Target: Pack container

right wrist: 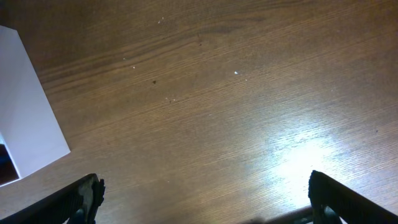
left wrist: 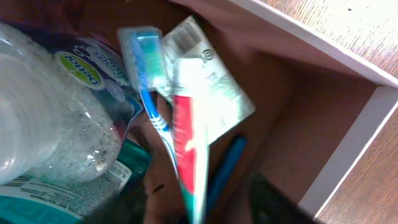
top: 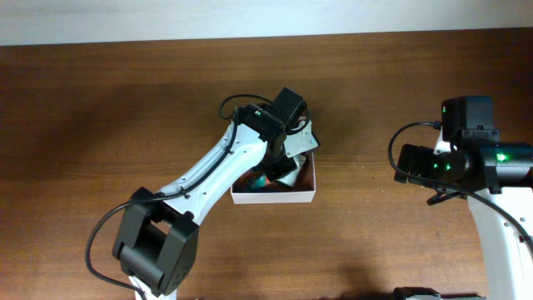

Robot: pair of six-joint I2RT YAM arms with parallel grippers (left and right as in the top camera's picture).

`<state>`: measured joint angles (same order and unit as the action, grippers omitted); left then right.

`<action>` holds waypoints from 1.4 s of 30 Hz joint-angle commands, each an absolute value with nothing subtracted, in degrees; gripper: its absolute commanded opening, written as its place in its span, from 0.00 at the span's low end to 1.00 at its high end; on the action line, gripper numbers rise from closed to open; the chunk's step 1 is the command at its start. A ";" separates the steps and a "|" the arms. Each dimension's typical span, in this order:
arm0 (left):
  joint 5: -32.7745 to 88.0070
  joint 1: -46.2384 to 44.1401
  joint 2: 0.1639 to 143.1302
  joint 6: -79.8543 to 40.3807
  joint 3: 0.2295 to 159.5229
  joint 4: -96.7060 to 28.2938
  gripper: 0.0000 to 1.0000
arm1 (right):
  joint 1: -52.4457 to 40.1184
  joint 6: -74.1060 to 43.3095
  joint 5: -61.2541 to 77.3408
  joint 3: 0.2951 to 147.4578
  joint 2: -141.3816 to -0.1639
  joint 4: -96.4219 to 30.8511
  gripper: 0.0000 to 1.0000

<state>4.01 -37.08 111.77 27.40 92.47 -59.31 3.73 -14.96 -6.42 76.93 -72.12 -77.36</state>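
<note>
Two arms over a brown wood worktop [top: 100, 125]. Overhead only: the left arm [top: 216, 167] reaches over the container [top: 275, 198], which sits mid-worktop; the right arm [top: 491, 167] is well apart, at the right edge. The container is square and shallow, with thin white walls and a reddish-brown inside.

Left wrist only, the contents:
- clear bottle [left wrist: 56, 124] with a dark blue label
- white, red and green tube [left wrist: 199, 93]
- blue toothbrush pack [left wrist: 146, 68], partly under the tube
- blue stick-like item [left wrist: 227, 162], too blurred to name

The left hand [left wrist: 208, 208] is down inside, its fingers dark blurs either side of the tube; I cannot tell if it grips.

Right wrist: the right hand [right wrist: 202, 196] is spread wide and empty over bare wood, with a white container wall at the left edge.
</note>
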 commanded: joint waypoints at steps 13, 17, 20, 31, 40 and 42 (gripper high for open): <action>-3.05 -27.33 88.47 18.74 96.05 -61.39 0.99 | 2.70 -14.98 -6.70 77.80 -72.16 -73.71 0.98; -2.72 -15.42 86.50 11.81 96.05 -60.05 0.99 | -3.38 -13.15 -6.72 79.59 -72.18 -67.44 0.98; 1.17 -7.46 87.55 9.80 96.05 -59.57 0.99 | -8.25 -11.81 -8.75 79.83 -74.02 -60.25 0.98; 2.20 -1.26 90.32 9.85 96.05 -57.25 0.99 | -8.19 -7.73 -9.72 79.83 -79.46 -49.56 0.98; 4.78 1.45 81.87 9.87 90.83 -59.05 0.99 | -8.25 -7.73 -9.69 78.41 -68.27 -54.00 0.98; 4.78 1.45 73.41 9.85 81.84 -54.28 0.99 | -8.25 -7.73 -9.72 73.78 -62.13 -53.49 0.98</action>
